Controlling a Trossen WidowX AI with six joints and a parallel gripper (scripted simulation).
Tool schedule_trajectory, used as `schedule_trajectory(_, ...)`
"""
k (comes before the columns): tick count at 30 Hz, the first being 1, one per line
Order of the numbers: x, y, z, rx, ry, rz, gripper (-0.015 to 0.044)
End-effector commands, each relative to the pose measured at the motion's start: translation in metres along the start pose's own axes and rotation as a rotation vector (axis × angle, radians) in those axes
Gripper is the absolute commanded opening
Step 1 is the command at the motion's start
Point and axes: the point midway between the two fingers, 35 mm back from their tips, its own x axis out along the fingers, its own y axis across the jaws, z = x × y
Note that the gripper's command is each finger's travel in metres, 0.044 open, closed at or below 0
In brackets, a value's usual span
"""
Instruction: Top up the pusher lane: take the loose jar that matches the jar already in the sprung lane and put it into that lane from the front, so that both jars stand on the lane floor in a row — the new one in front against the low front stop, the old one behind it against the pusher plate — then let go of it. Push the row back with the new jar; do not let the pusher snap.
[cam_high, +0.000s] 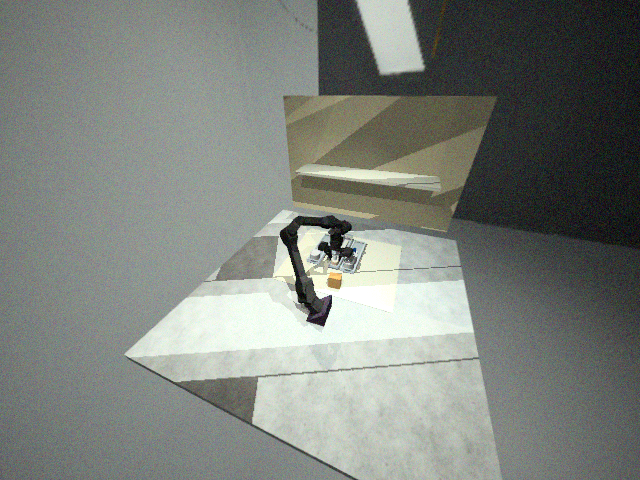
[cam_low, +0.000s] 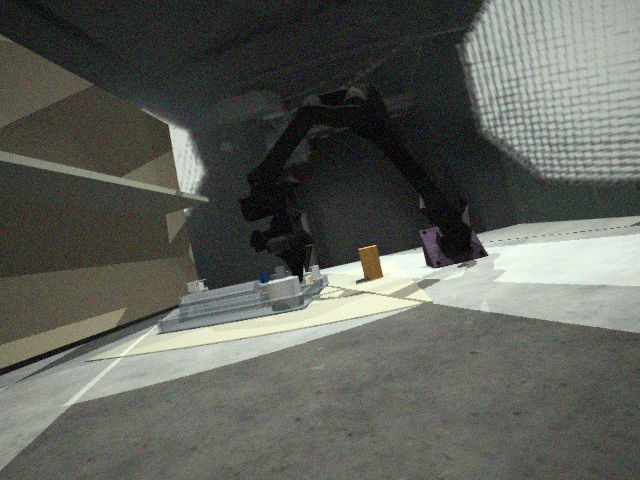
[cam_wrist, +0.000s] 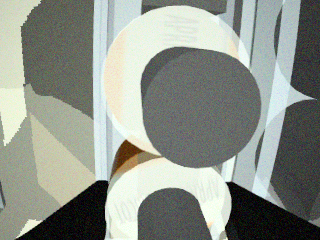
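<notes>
In the wrist view my gripper (cam_wrist: 165, 192) is shut on a pale jar with a grey lid (cam_wrist: 175, 223), its black fingers on either side. Just ahead stands a matching pale jar with a grey lid (cam_wrist: 200, 107), in a lane between light grey rails (cam_wrist: 102, 94). The two jars look close together; I cannot tell whether they touch. In the top and exterior views the gripper (cam_high: 336, 253) (cam_low: 297, 266) hangs low over the front end of the grey lane rack (cam_high: 357, 259) (cam_low: 222, 302). The pusher plate is hidden.
Other grey-lidded jars (cam_wrist: 300, 47) stand in the lane to the right. An orange box (cam_high: 334, 280) (cam_low: 370, 261) stands on the cream mat (cam_high: 377, 289) in front of the rack. The arm's purple base (cam_high: 317, 312) (cam_low: 436, 248) is nearby. A beige shelf wall (cam_high: 387, 155) stands behind.
</notes>
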Motion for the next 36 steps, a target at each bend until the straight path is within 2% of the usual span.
schedule_trajectory(1,0.0005,0.0021,0.0015,-0.004,-0.011,0.013,0.0000)
schedule_trajectory(36,0.0006,0.0021,-0.0043,-0.004,-0.011,0.013,0.0000)
